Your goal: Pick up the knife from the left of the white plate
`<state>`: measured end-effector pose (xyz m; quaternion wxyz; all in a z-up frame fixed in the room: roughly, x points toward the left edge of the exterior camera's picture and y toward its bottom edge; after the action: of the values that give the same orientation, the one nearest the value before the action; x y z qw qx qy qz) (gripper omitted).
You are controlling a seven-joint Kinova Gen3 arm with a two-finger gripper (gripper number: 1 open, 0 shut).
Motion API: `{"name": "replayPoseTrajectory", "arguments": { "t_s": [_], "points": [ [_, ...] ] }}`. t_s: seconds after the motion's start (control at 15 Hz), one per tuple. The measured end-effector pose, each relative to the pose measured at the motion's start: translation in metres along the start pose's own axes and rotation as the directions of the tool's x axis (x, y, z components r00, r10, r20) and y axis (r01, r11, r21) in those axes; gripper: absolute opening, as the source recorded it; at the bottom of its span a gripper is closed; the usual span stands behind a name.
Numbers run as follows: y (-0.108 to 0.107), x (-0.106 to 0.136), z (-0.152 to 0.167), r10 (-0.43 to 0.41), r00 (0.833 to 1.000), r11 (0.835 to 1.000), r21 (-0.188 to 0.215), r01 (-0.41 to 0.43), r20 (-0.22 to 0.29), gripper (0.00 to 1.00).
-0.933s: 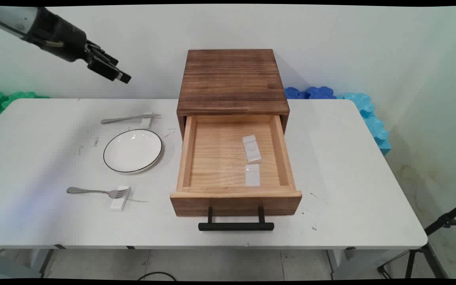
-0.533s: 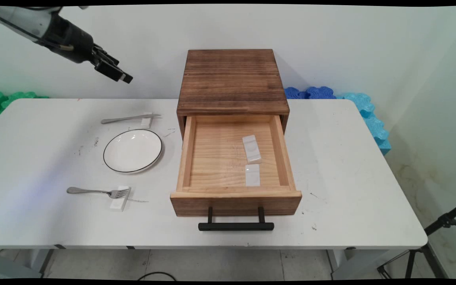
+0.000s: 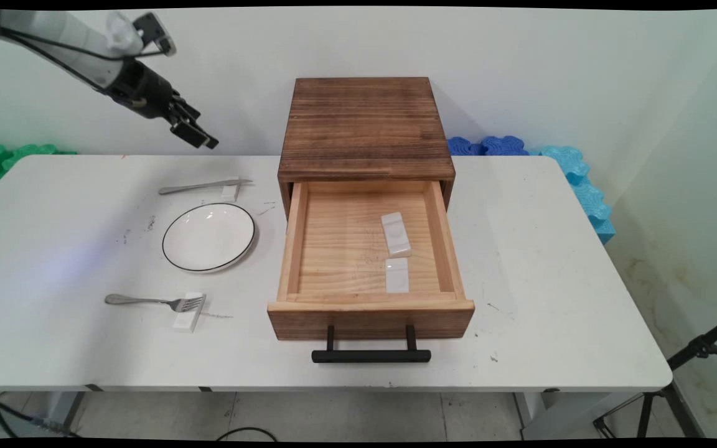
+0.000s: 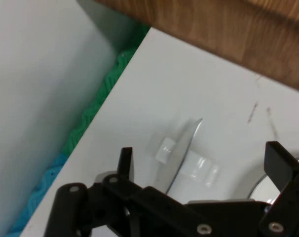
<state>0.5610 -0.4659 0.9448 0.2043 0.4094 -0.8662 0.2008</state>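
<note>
Since a moment ago, my hand (image 3: 200, 134) has dropped lower and swung right, toward the worktop's (image 3: 520, 261) far left edge. Its fingers (image 4: 279, 160) stand apart, holding nothing. Nearest below lies a knife (image 4: 181, 148) propped on a small white rest (image 4: 199, 168), untouched. Just nearer sits a black-rimmed plate (image 3: 208, 237), then a fork (image 3: 153, 302) on its own rest. At the worktop's middle a wooden drawer box (image 3: 365, 124) stands with its drawer (image 3: 371, 311) pulled open, two white rests (image 3: 396, 234) inside. Behind is a white wall with foam mats (image 3: 576, 168).
</note>
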Motion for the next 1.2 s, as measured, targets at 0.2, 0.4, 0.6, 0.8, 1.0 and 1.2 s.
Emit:
{"name": "replayPoseTrajectory", "arguments": {
  "t_s": [0.2, 0.4, 0.6, 0.8, 1.0, 1.2],
  "points": [
    [-0.009, -0.008, 0.023, 0.053, 0.998, 0.999, -0.002, -0.053, 0.033, 1.0],
    [-0.017, -0.017, 0.044, 0.113, 0.991, 0.994, -0.013, -0.113, 0.067, 1.0],
    [-0.023, -0.024, 0.061, 0.162, 0.983, 0.987, -0.026, -0.16, 0.091, 1.0],
    [-0.029, -0.029, 0.074, 0.2, 0.974, 0.98, -0.038, -0.197, 0.109, 1.0],
    [-0.035, -0.035, 0.091, 0.251, 0.959, 0.968, -0.056, -0.246, 0.128, 1.0],
    [-0.041, -0.039, 0.105, 0.299, 0.943, 0.954, -0.075, -0.291, 0.143, 1.0]
  ]
}}
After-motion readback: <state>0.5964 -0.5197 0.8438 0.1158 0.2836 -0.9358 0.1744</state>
